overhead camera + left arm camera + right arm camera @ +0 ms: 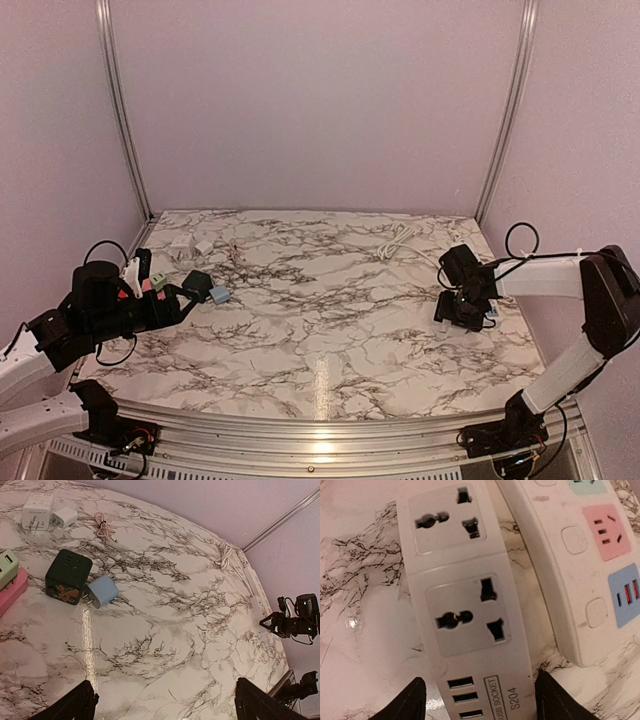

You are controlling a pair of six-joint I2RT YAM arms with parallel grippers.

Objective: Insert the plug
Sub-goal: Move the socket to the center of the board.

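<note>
Marble table point(330, 300). We see left pincer point(165, 700) spread wide, empty; right pincer point(481, 690) spread astride white strip point(460, 580). Blue plug point(102, 591) ahead-left of left pincer, beside dark cube point(67, 576). We judge: light, rigid, slick; grip flat sides.

Your stock: 2 power strips (white strip point(465, 610), coloured-socket strip point(570, 575)); 4 plug blocks fully seen: white cube point(37, 511), white charger point(65, 516), black cube point(68, 576), blue plug point(102, 591); 2 cables: pink cable point(104, 525), white cable point(226, 555).

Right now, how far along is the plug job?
Done: nothing; the visible sockets on the strip sit empty. In hand: the right end effector straddles the strip, open; the left end effector is open, holding nothing. Left: grasp one, perhaps the blue plug by the black cube, and insert it.
</note>
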